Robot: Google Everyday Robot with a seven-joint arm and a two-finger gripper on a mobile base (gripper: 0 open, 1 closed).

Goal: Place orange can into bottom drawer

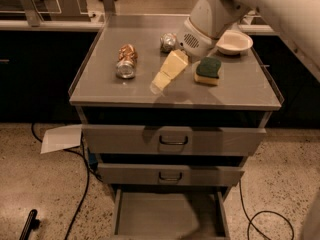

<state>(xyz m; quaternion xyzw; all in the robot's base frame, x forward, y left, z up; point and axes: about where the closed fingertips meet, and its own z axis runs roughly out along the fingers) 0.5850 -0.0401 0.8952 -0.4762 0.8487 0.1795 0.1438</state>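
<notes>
The orange can (126, 61) lies on its side on the left part of the grey cabinet top (240, 91), silver end toward me. The gripper (161, 82) hangs over the middle of the top, its pale yellow fingers pointing down-left, about a hand's width right of the can and apart from it. It holds nothing that I can see. The bottom drawer (150, 211) is pulled out at the foot of the cabinet, a shallow grey tray with a bare floor.
A green-and-silver can (168, 42) lies behind the gripper, partly hidden by the arm. A green-and-yellow sponge (207, 70) and a white bowl (233, 42) sit on the right. Two upper drawers (172, 140) are partly out. Cables (80, 194) and a paper (61, 138) lie on the floor.
</notes>
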